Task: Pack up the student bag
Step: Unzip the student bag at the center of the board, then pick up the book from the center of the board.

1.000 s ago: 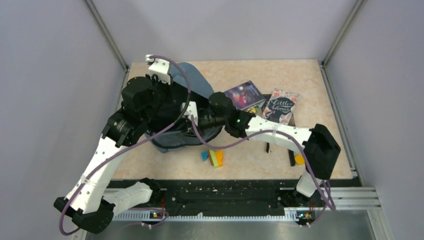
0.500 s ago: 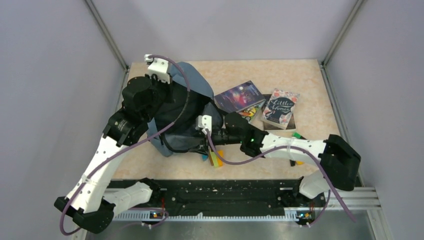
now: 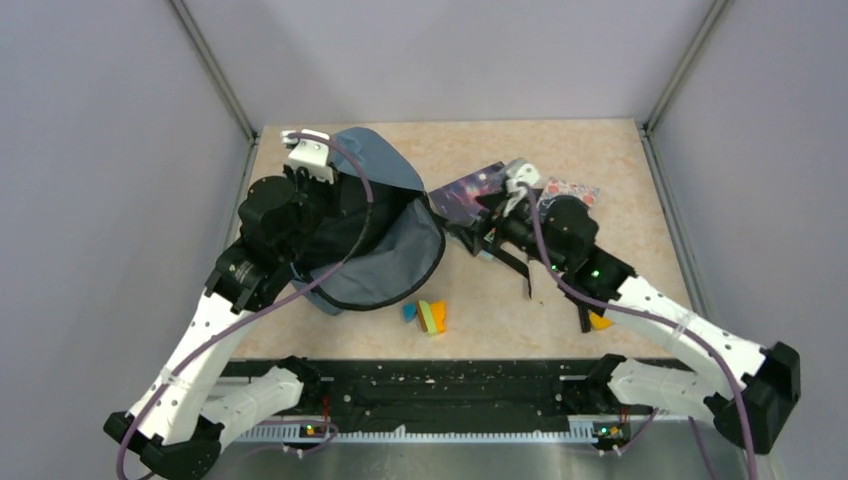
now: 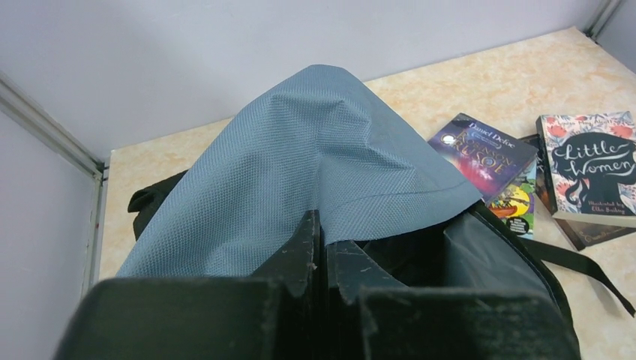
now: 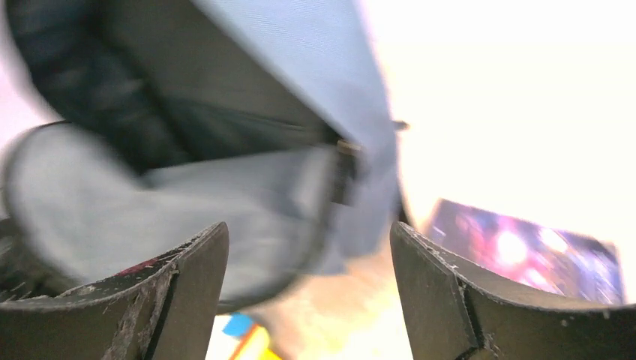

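While the beige marbled tabletop [image 3: 490, 320] carries everything, the student bag [image 3: 380, 165], a large soft slate-blue fabric backpack with dark lining, lies at its far left. The bag's mouth gapes toward the right and its flap is lifted into a peak. The left gripper [image 4: 322, 225] is clamped tight on the edge of that flap, holding it up. The right gripper [image 5: 307, 292], sharp against a blurred scene in its own wrist view, has its fingers spread wide with nothing between them. It hangs over the near edge of a purple-covered paperback [image 4: 484, 150] just right of the bag's mouth. A light floral paperback titled Little Women [image 4: 592, 169] lies beside the purple one, atop a darker book. A black strap [image 4: 577, 264] trails from the bag across the table. Small blue, green and orange blocks [image 3: 428, 315] sit just in front of the bag.
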Available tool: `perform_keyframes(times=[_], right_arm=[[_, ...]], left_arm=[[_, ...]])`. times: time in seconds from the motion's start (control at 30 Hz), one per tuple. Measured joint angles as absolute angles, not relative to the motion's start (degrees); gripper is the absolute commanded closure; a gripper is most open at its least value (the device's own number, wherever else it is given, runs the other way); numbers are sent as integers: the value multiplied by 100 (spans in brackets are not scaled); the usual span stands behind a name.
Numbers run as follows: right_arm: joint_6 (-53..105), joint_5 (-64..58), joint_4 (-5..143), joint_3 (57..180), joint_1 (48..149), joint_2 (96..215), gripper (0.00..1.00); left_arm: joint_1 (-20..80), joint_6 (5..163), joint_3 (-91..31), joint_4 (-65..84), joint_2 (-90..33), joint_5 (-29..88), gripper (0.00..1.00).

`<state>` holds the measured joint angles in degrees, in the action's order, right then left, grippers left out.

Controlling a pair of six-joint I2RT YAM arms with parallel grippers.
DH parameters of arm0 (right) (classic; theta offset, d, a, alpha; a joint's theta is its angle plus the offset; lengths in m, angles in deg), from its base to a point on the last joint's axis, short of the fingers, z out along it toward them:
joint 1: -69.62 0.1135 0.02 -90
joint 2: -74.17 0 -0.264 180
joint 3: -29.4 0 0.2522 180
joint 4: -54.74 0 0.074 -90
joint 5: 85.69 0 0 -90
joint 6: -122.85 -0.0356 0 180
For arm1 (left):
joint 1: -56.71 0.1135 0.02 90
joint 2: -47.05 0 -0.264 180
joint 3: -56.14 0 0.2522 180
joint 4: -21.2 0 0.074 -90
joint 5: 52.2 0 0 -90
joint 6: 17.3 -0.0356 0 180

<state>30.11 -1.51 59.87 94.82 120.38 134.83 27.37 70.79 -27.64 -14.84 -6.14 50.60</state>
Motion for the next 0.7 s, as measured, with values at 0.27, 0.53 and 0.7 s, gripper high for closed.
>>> perform_keyframes(times=[0.27,0.53,0.7], right_arm=[[1730,673,6908,8697,9555,13044,14],[600,260,6254,8072,7968,14113,15],[740,-116,5808,8665,7942,15492,14]], left_arm=[[2741,7077,-2471,-1145,-560,5252,100],[2748,7079,-2412,-1023,-599,5274,100],[2767,7086,-2378,-975,-616,5280,100]])
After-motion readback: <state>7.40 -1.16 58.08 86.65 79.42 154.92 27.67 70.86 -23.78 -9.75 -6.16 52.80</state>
